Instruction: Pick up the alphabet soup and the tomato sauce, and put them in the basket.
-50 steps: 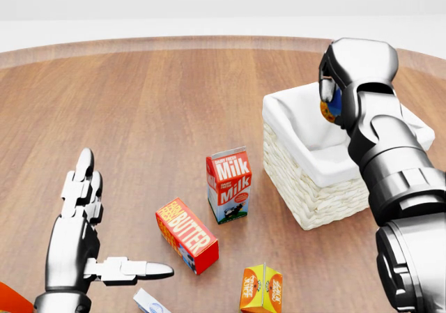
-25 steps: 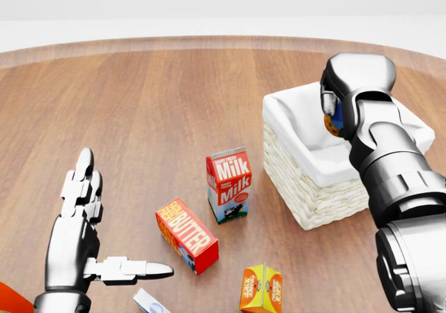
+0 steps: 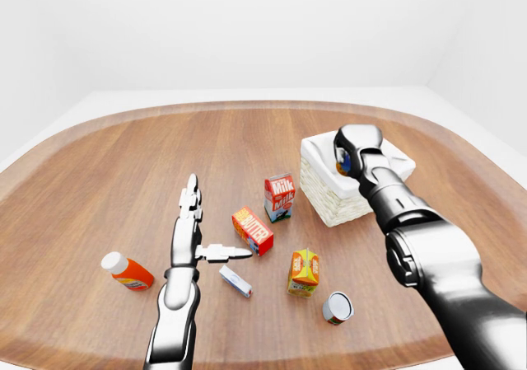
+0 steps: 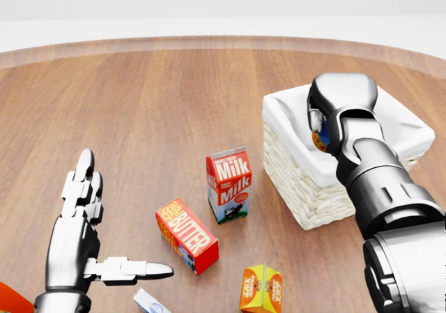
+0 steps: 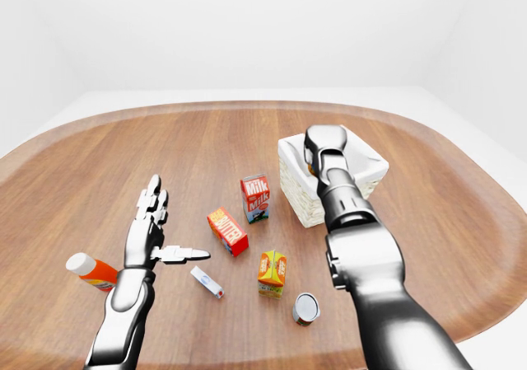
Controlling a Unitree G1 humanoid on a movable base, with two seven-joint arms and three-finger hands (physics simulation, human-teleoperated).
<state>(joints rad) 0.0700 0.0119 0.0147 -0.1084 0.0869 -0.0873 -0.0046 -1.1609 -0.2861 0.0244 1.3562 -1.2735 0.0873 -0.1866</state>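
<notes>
Wooden table (image 4: 174, 97), right hand (image 4: 333, 114) fingers seemingly gripping can (image 4: 319, 141) over basket (image 4: 306, 194), left hand (image 4: 77, 215) fingers spread, "Milk" carton (image 4: 228, 185), "Butter" box (image 4: 186, 234)

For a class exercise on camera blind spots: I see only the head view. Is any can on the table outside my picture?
Observer: Yes. In the left-eye view a can lies just right of the juice carton, its round end toward the camera. I cannot read its label.
Operator: What is the red bit in my bottom left corner?
Observer: An orange bottle with a white cap, lying on its side to the left of the left hand.
Operator: And the white scrap at my bottom edge?
Observer: A small white and blue box, lying flat just below the thumb of that hand.
</notes>
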